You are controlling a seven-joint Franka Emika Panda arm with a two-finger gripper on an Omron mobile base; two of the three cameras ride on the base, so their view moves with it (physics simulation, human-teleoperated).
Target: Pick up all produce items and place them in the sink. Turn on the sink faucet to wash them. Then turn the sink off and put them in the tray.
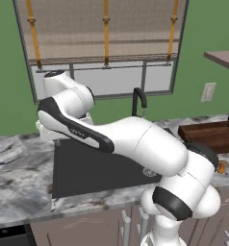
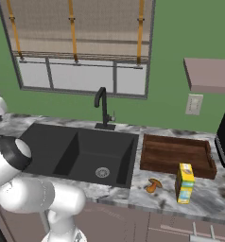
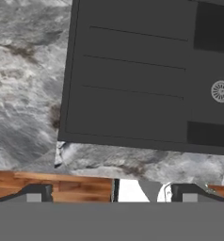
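Hand view looks down on the black sink [image 3: 132,75], with its ridged shelf on the left and the round steel drain [image 3: 221,91] in the deeper part to the right; grey marbled counter [image 3: 24,84] wraps around it. The gripper [image 3: 113,192] has its two dark fingertips [image 3: 36,192] set wide apart with nothing between them. From the right base view, the sink [image 2: 48,146] sits in the counter under the window [image 2: 81,47], and the black faucet [image 2: 103,108] with its hooked spout stands at its back edge. The brown wooden tray [image 2: 177,156] lies just beside the sink on its right. An orange piece of produce [image 2: 153,185] rests on the counter in front of the tray, near a yellow carton [image 2: 184,182] that stands upright. From the left base view, the white arm [image 1: 131,141] reaches across the sink toward the left.
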